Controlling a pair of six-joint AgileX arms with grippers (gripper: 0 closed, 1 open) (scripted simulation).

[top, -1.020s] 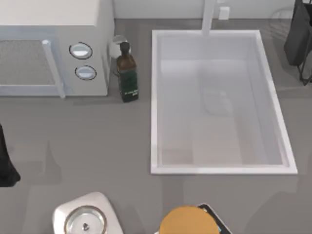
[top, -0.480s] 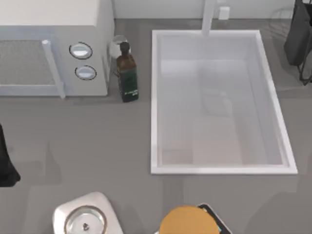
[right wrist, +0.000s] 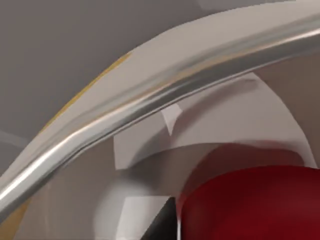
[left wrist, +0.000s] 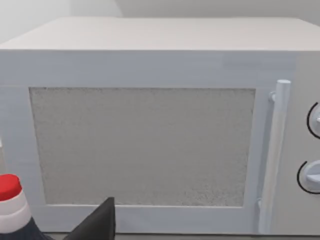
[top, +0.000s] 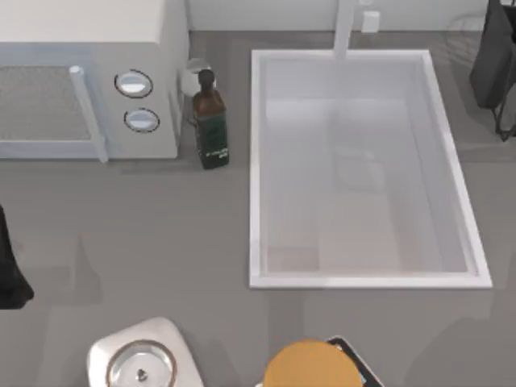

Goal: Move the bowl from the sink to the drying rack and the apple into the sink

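The right arm (top: 493,64) hangs over the far right corner of the desk (top: 161,234), above a faint wire rack (top: 466,36), and the right claw (right wrist: 161,226) sits low and close to its load. Directly under the claw a bright metal bar (right wrist: 150,97) of the rack crosses, and below that lies a glossy dark red rounded surface (right wrist: 250,205). This may be the apple, though I cannot say for sure. I also cannot tell whether this claw is wide, narrow or holding anything.

Well away from that claw, the sink (top: 256,169) has a bare basin (no bowl or apple in it), so I judge the bowl's move is finished or nearly so.

The left arm (top: 8,266) is parked at the left edge. Its claw (left wrist: 97,225) faces the microwave (left wrist: 150,135), with a red-capped bottle (left wrist: 10,200) just beside it, and I cannot tell its opening either.

The desk is plain grey and smooth. A dark green bottle (top: 210,121) stands between the microwave and the sink, while a metal dish (top: 141,364) and an orange-yellow round thing (top: 310,367) sit at the near edge.
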